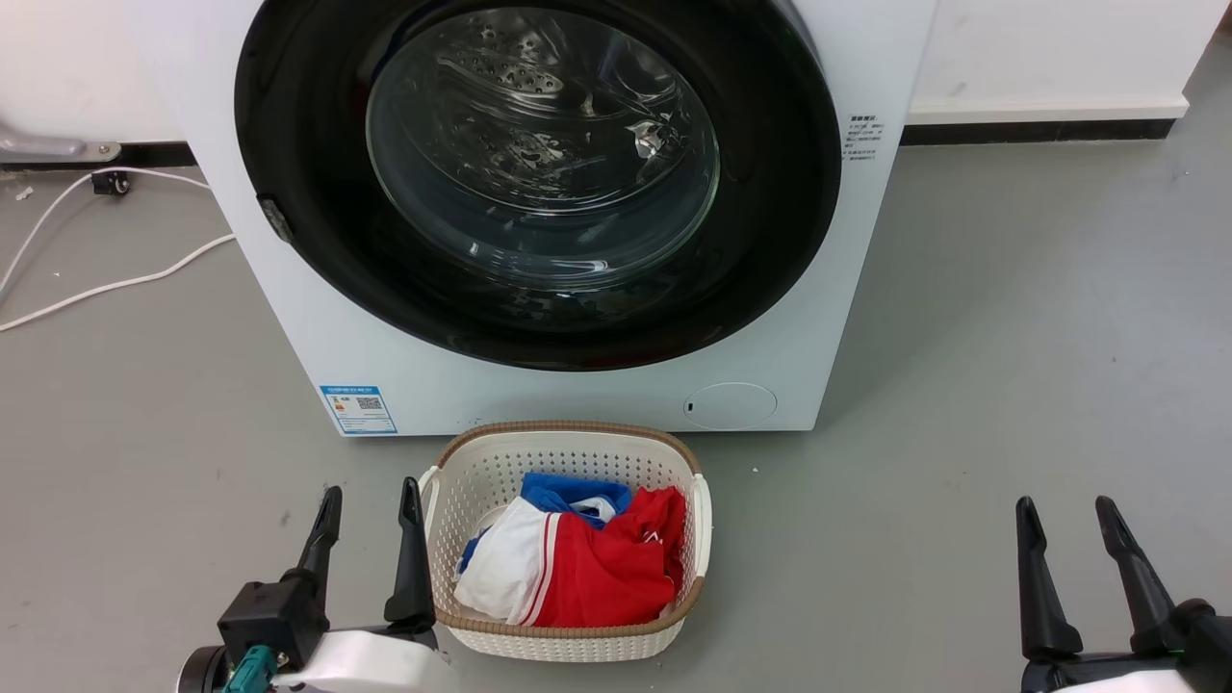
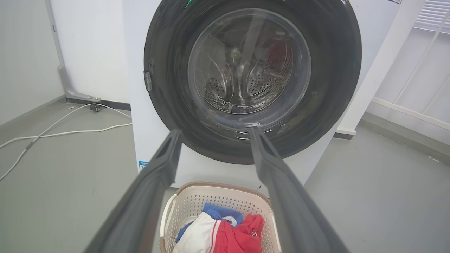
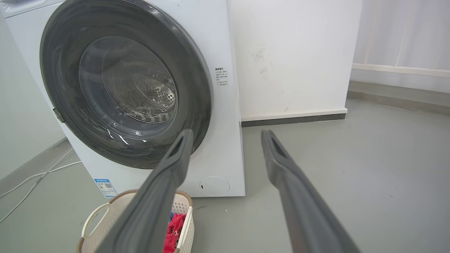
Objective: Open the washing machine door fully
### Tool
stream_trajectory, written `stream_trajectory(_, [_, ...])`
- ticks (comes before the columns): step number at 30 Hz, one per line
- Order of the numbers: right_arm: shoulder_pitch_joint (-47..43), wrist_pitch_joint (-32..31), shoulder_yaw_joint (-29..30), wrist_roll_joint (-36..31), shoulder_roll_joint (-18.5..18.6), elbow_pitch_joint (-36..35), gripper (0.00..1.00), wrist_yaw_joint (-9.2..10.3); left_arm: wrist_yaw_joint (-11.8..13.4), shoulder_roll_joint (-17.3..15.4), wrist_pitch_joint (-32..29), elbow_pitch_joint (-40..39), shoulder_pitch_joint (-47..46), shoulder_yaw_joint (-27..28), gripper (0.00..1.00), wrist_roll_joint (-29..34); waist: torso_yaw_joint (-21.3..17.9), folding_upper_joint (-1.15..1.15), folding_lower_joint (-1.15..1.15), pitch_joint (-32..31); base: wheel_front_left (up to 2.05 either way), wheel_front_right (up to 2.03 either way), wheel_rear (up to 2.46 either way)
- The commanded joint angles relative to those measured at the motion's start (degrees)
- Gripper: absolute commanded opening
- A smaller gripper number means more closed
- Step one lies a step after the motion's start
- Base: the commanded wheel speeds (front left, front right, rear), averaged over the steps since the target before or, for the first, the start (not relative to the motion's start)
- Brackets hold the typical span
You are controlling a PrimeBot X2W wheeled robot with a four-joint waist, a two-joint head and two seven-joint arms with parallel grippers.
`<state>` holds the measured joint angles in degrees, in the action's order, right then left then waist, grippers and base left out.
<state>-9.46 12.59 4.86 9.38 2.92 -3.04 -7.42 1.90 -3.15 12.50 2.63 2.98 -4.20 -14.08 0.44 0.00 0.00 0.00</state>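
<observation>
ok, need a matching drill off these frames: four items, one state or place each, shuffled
1. washing machine door
2. laundry basket
3. left pincer
4. white cable

A. open, just left of the basket
B. shut against the washing machine front
C. trailing over the floor, left of the machine
D. on the floor before the machine, clothes inside

Pairs: 1-B, 2-D, 3-A, 4-C

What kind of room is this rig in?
Probably a laundry or utility corner: washing machine on bare grey floor, laundry basket of clothes before it, loose white cable beside it.
</observation>
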Motion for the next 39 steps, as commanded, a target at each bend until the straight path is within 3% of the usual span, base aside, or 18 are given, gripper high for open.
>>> stream_trajectory(1, [-0.4, 0.5, -0.1, -1.1, 0.0, -0.6, 1.00, -0.11, -0.2, 0.0, 0.5, -0.2, 0.2, 0.1, 1.00, 1.2, 0.0, 0.00, 0.00, 0.0, 0.00, 0.00, 0.00])
stream_trajectory(21, [-2.0, 2.6, -0.1, -6.6, -0.1, -1.4, 1.00, -0.06, 0.1, 0.3, 2.6, 0.7, 1.3, -0.2, 1.00, 7.5, 0.1, 0.00, 0.00, -0.1, 0.00, 0.00, 0.00])
stream_trajectory(39, [-2.1, 2.6, -0.1, -2.6, -0.1, 0.2, 1.00, -0.07, 0.5, 0.3, 2.7, 1.8, 1.4, -0.1, 1.00, 6.4, 0.2, 0.00, 0.00, 0.0, 0.00, 0.00, 0.00])
